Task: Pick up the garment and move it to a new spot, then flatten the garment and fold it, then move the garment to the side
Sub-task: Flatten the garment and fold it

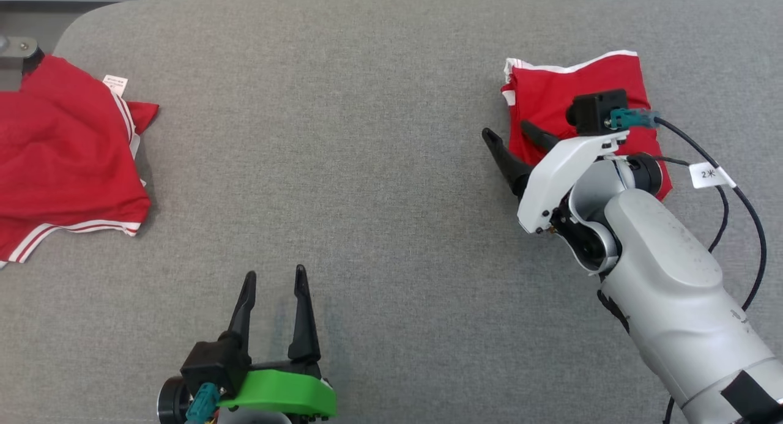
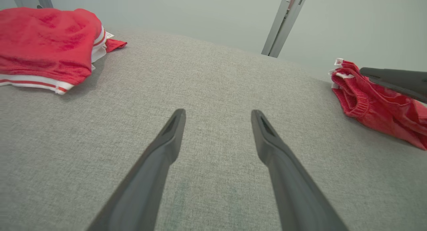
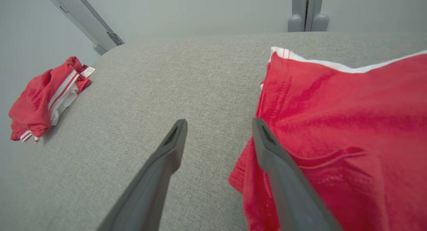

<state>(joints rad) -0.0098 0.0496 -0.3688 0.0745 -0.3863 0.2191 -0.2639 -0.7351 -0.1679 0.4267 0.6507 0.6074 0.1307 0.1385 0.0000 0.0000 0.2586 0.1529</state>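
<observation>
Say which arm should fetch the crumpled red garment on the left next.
Left, likely. The left gripper is open, nearer the crumpled garment; the right gripper stands open across the table, at the folded garment.

Left pincer (image 1: 274, 272) is green-bodied, the right pincer (image 1: 506, 128) white-bodied

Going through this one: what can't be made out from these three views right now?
- Head view: the near part of the folded garment is hidden behind the right arm.
- Head view: the second red garment is cut off by the left edge.
- Head view: the print on its white label is too small to read.
- Right wrist view: I cannot tell whether the open right gripper touches the folded garment or hovers over it.
</observation>
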